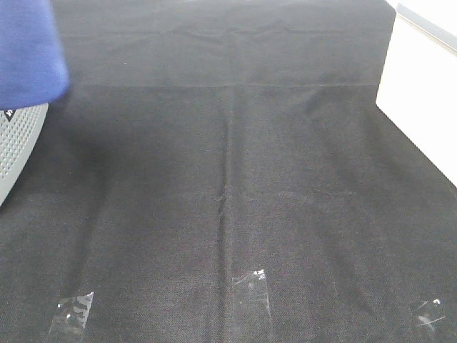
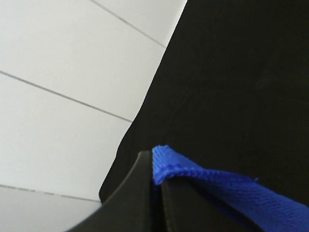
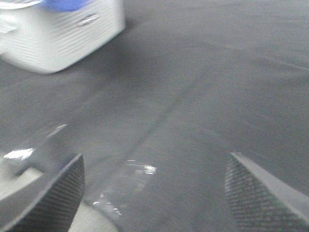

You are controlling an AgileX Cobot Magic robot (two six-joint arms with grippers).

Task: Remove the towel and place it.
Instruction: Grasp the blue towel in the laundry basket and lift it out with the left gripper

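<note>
A black cloth-covered worktop (image 1: 235, 200) filled the high view, with pale floor tiles (image 2: 58, 96) beyond its edge in the left wrist view. At its left side stood a white perforated basket (image 1: 18, 143), mostly cut off. The blue towel (image 1: 25, 50) hung over it, also cropped by the corner; whether any of it lay inside could not be told. The left claw (image 2: 155, 181) was clamped on the towel's stitched edge. The right claw (image 3: 154, 188) was spread apart, empty, over the worktop. Clear tape (image 1: 251, 293) lay near the front edge.
</note>
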